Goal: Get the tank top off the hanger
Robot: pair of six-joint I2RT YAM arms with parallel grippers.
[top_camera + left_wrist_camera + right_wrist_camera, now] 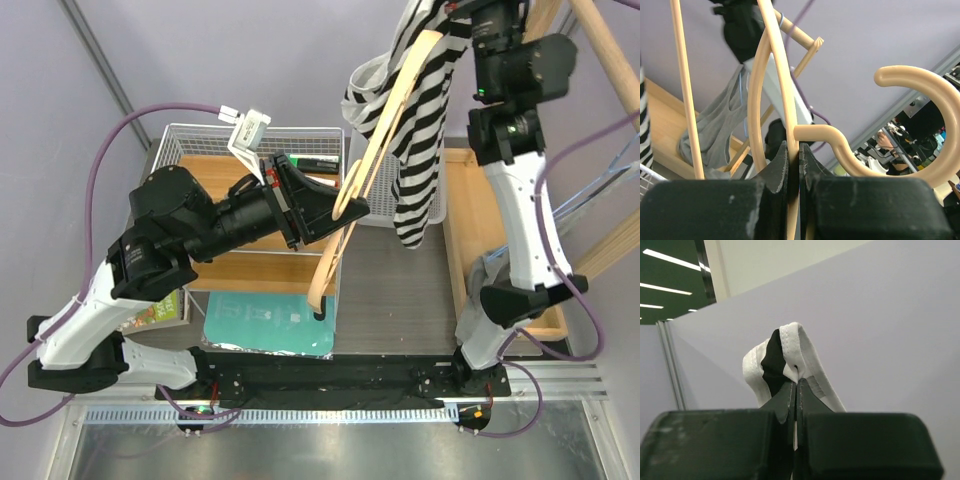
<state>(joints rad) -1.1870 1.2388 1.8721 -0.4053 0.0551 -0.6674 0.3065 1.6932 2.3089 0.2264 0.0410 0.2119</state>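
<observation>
With your left gripper (799,150) clamped on the rigid hanger (385,125) below its hook and your right gripper (796,386) pinching a strap hem, the soft, light, stretchy tank top (425,130) dangles upper-centre in the top view, best gripped by its seams.

1. I see the black-and-white striped tank top (425,120) hanging high above the tabletop, off the hanger and held by the right gripper.
2. The pale hanger (385,125) tilts steeply in mid-air, hook side up.
</observation>
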